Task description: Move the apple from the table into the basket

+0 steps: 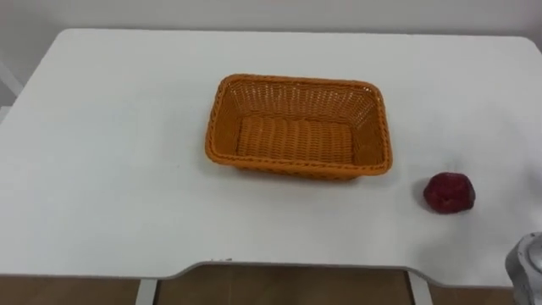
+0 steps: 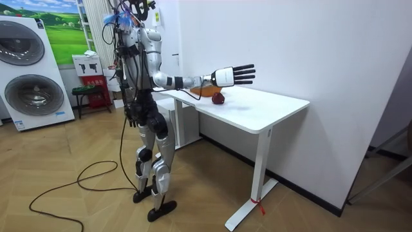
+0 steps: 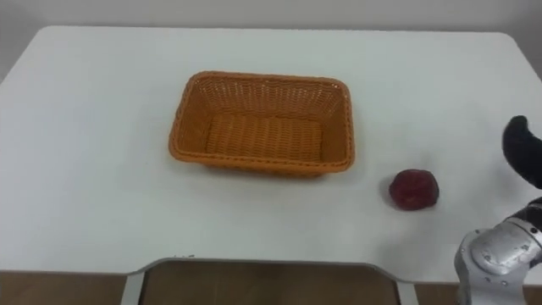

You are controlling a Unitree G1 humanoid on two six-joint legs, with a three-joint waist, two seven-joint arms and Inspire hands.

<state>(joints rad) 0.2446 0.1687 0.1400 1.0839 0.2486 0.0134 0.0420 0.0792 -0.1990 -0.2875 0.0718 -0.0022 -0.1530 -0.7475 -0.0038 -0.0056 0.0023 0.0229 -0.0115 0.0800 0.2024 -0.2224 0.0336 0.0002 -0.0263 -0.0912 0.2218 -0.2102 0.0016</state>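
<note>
A dark red apple [image 1: 449,193] [image 3: 414,189] lies on the white table [image 1: 110,169], to the right of an empty orange wicker basket [image 1: 298,127] [image 3: 262,124]. My right hand [image 2: 234,75] is stretched out over the table with straight, spread fingers, a little right of and above the apple [image 2: 218,98]. In the right eye view a black fingertip [image 3: 518,148] and the silver wrist show at the right edge, apart from the apple. The hand holds nothing.
The table's front edge [image 1: 279,269] runs close to me, with wooden floor below. In the room view I stand at the table's near side; a washing machine [image 2: 29,71] and a small stool [image 2: 84,93] stand behind me along the wall.
</note>
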